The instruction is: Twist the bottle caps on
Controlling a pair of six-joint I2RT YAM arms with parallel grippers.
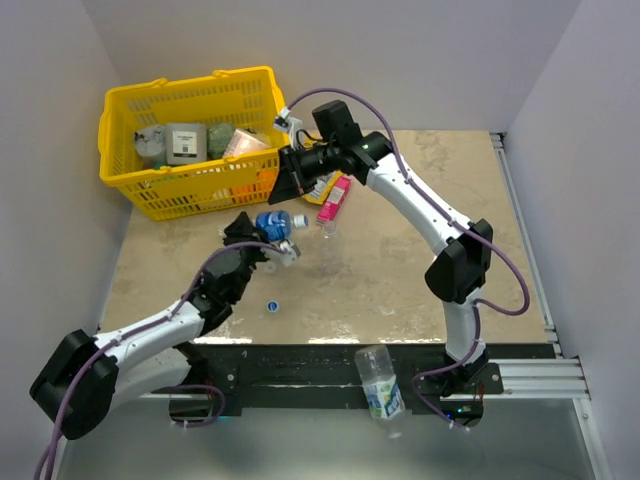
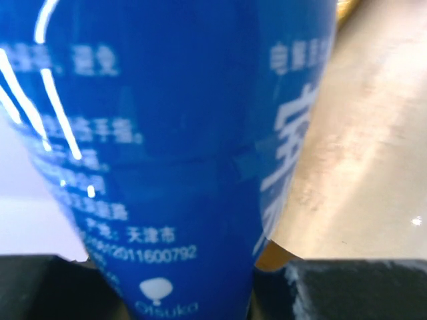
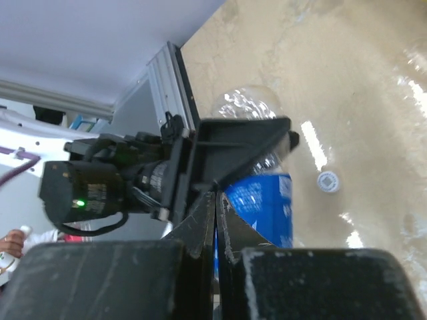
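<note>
Left hand: my left hand [image 1: 262, 240] is clamped on the blue-labelled bottle [image 1: 276, 221]. In the left wrist view the label fills the frame, with a dark finger on each side at the bottom edge.
Right hand: my right hand [image 3: 215, 213] has its fingers pressed together, and I see no cap between them. In the top view it hangs just above and right of the held bottle, left of centre.
Held bottle: it sits tilted well above the counter [image 1: 400, 270]. I cannot tell whether its neck already carries a cap.
Loose cap: one blue cap [image 1: 272, 306] lies flat on the counter below the left hand, lower centre-left of the top view, apart from both hands.
Other bottle: a pale-labelled bottle [image 1: 379, 380] lies at the bottom centre, on the near rail, well apart from the hands.
Surroundings: a yellow basket [image 1: 190, 85] stands at the upper left, and a pink packet [image 1: 338, 195] lies beside the right hand.
Handling, bottle: I judge it light, with thin walls and a slick label, so it will dent under a hard squeeze. I would grip the labelled waist firmly but not crushingly.
Handling, cap: I judge it tiny, stiff and easy to skid. I would pinch it across the ribbed rim, kept level with the thread.
</note>
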